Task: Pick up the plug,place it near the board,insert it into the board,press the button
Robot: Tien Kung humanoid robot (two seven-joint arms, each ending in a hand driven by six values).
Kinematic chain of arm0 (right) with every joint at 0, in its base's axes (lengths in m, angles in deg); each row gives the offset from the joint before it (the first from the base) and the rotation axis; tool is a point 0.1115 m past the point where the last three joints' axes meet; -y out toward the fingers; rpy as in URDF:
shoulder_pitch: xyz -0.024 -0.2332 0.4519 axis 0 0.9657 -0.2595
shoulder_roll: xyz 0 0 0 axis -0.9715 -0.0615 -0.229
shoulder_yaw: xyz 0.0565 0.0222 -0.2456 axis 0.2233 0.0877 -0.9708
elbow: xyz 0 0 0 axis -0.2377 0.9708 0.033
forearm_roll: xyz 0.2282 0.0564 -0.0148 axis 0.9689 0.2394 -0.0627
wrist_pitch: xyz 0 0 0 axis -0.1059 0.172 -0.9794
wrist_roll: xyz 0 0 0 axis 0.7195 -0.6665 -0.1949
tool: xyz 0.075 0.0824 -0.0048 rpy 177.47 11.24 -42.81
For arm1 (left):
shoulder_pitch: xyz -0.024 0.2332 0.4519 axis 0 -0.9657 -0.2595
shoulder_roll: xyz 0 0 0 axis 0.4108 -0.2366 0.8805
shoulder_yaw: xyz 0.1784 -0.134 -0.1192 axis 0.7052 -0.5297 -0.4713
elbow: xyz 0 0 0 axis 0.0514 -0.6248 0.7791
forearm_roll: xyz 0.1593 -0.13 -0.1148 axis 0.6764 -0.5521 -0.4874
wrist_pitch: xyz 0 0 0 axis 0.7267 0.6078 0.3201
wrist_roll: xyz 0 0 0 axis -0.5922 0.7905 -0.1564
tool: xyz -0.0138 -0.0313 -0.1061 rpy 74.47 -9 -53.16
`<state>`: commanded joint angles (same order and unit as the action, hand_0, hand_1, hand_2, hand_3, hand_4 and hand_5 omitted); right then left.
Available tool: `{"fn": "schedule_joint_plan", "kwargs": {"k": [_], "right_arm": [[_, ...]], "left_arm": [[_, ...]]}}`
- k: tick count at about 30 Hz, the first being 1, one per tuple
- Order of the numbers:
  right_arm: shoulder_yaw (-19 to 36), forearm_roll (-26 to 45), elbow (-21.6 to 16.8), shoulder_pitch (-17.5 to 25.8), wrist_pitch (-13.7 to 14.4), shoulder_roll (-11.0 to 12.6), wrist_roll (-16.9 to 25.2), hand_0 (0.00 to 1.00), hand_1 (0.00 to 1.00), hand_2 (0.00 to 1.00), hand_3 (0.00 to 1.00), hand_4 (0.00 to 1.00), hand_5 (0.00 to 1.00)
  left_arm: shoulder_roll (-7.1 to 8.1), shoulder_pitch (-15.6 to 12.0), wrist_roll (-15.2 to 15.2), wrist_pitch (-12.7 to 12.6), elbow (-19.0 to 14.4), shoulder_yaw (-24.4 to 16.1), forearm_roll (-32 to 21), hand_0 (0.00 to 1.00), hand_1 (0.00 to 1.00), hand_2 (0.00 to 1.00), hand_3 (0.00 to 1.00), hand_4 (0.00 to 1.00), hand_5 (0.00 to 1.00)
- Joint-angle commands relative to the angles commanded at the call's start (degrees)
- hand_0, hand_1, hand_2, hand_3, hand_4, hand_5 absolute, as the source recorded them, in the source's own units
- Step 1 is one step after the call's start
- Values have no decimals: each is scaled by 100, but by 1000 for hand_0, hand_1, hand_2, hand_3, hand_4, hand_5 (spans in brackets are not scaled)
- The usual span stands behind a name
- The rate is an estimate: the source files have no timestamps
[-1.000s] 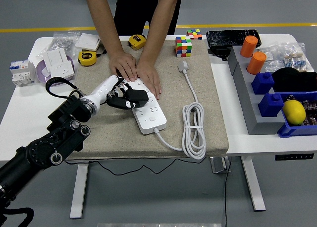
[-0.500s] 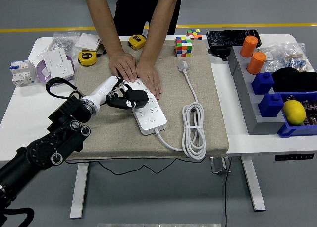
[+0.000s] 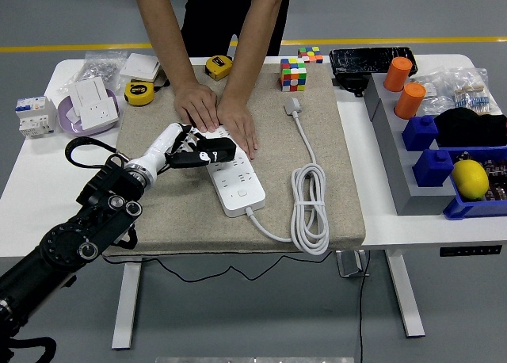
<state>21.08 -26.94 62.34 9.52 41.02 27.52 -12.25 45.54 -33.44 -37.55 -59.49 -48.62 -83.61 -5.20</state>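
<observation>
A white power strip (image 3: 234, 179) lies on the beige mat (image 3: 317, 101), its white cable (image 3: 310, 212) coiled to the right. My left hand (image 3: 190, 150) has its fingers curled around a black plug (image 3: 217, 151), holding it over the strip's far left end. A person at the far side presses both hands (image 3: 218, 113) down on the strip's far end, right beside the plug. My right arm is out of view.
Two yellow tape measures (image 3: 139, 92) and white sockets (image 3: 93, 103) sit at the back left. A colour cube (image 3: 293, 74) stands behind the mat. Blue bins (image 3: 467, 181), orange cylinders (image 3: 409, 100) and a lemon (image 3: 470, 178) fill the right side.
My left hand has hardly moved with the plug, staying over the strip's far end near the person's hands.
</observation>
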Motion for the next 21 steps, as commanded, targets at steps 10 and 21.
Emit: {"fn": "schedule_joint_plan", "kwargs": {"k": [10,21], "right_arm": [[2,20,0,25,3,-18,10,965,676,606,585,998,698],[-14,67,0,35,3,-22,19,965,674,606,586,998,699]], "left_arm": [[98,-335,121,-138,-151,-574,-81,236,167,256,351,785,328],[250,-580,21,-182,28,-1025,505,280,286,302,409,732,310]]}}
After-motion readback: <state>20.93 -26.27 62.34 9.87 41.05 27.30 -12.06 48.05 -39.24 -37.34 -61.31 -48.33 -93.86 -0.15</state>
